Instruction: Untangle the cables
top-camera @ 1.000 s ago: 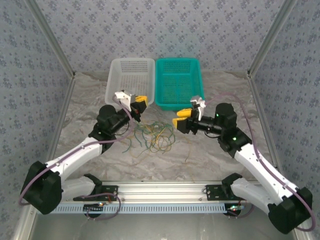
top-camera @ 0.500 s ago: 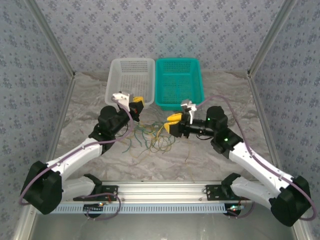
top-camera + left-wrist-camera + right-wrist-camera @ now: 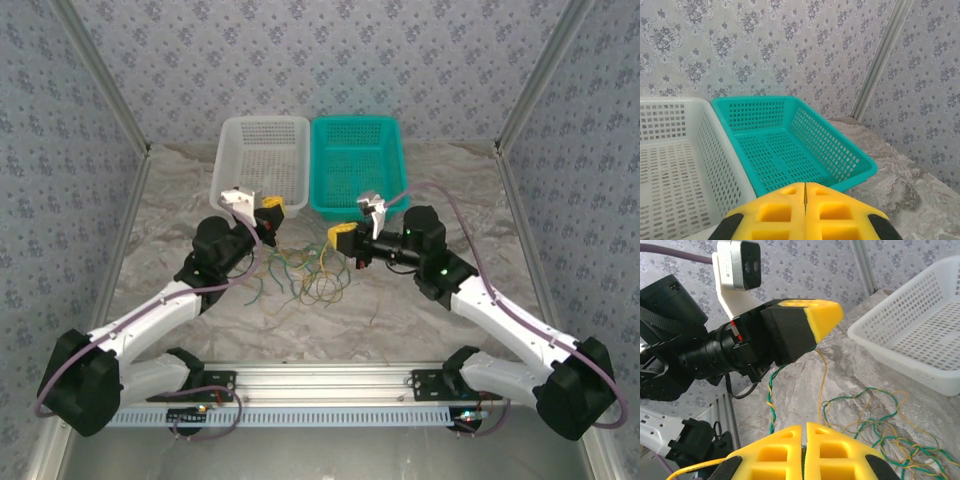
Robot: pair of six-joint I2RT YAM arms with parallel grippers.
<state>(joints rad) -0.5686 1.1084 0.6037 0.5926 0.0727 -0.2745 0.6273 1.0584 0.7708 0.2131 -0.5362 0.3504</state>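
Cables (image 3: 305, 272), thin dark green and yellow-tan strands, lie in a loose knot of loops on the grey marbled table cover (image 3: 180, 190), between the two arms and just in front of the baskets. A white basket (image 3: 262, 150) and a teal basket (image 3: 358, 160) stand touching side by side at the far edge, the white one on the left.

From above, the left gripper (image 3: 271, 206) hangs over the left upper corner of the tangle, near the front rim of the white basket, and a few strands rise from the heap up to it. Its wrist camera shows the yellow fingers (image 3: 775, 215) pressed flat together with only a thin seam between them. The right wrist view shows a twisted green-and-yellow strand and a single yellow-tan one hanging from under that closed tip, so it is clamped on the cables.

The right gripper (image 3: 339, 237) sits over the right upper part of the tangle, close to the front of the teal basket and near the left one. Its fingers (image 3: 775, 452) are also closed tight. The yellow-tan strand drops from the left gripper behind them, while another yellow strand, running out at the lower left of the right wrist view, seems pinched between them, though the meeting point is at the frame's edge and hard to make out
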